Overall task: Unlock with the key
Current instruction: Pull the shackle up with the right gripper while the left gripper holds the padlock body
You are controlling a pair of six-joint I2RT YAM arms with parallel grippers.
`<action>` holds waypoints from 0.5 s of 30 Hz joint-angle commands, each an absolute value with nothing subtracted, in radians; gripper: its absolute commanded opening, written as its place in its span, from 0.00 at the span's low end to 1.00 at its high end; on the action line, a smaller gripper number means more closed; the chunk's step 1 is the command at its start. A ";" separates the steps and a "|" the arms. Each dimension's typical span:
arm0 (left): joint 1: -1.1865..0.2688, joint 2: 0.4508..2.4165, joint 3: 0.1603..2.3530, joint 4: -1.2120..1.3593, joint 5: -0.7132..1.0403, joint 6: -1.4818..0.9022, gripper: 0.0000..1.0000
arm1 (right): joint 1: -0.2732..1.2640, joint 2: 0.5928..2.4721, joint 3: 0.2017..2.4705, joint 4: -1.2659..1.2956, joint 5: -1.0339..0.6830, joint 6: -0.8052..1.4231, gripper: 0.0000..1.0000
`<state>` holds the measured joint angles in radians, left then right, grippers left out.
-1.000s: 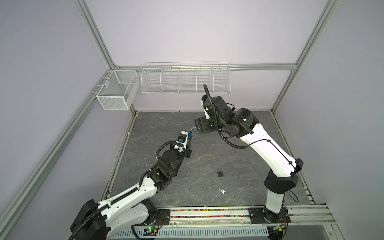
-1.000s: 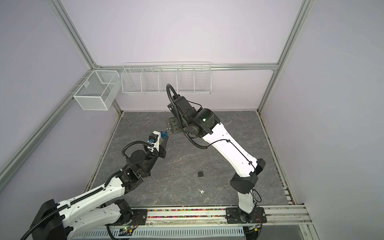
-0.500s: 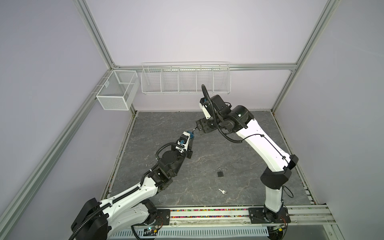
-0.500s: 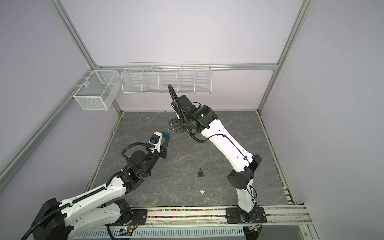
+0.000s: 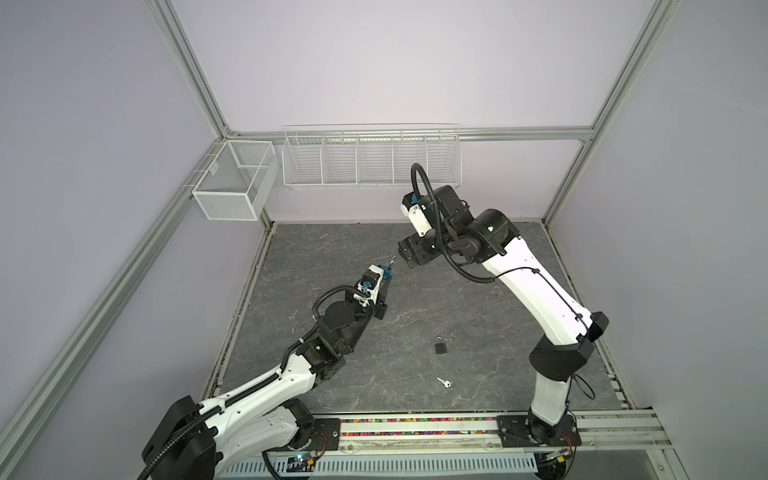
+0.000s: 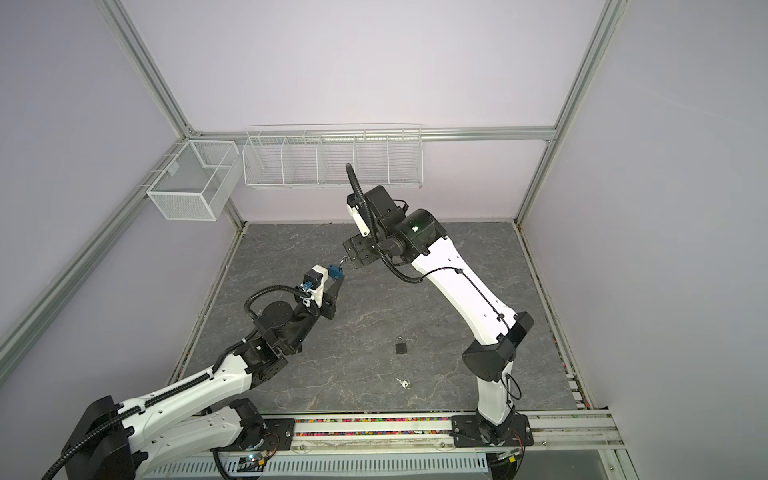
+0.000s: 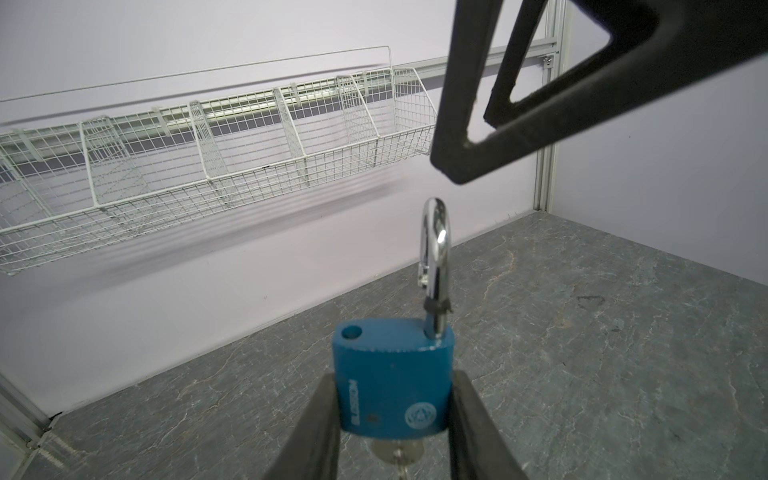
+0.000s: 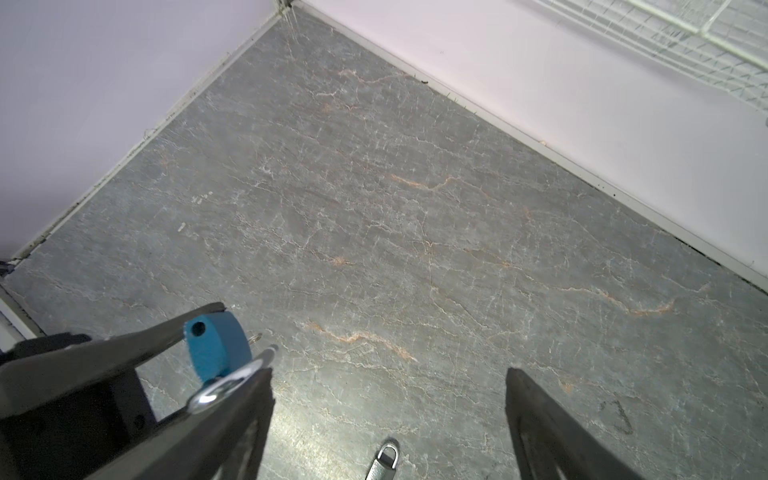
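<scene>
We hold the blue padlock point(image 7: 390, 374) mid-frame, its shackle point(image 7: 434, 249) out of one hole.
Our left claw point(image 5: 384, 279) clamps the body's sides, key point(image 7: 397, 453) in its underside. Our right claw point(image 8: 388, 374) gapes wide just beside the shackle. At lower centre-right, a black padlock point(image 5: 439, 345) and a loose key point(image 5: 445, 382) lie on the table point(image 5: 332, 249).
</scene>
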<state>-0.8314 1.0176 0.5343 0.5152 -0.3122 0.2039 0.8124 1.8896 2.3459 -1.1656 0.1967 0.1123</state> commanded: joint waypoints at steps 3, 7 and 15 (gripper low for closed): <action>-0.830 1.023 0.558 0.547 -0.276 0.194 0.00 | 0.812 1.927 2.391 -1.211 0.132 0.057 0.88; -0.829 1.029 0.559 0.552 -0.273 0.197 0.00 | 0.811 1.973 2.464 -1.255 0.130 0.040 0.88; -0.830 1.023 0.560 0.559 -0.285 0.194 0.00 | 0.807 1.988 2.459 -1.292 0.107 0.041 0.88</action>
<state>-0.8314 1.0290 0.5343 0.5098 -0.2871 0.2031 0.8120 1.9942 2.4557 -1.2537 0.1333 0.0662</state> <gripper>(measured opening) 0.352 0.882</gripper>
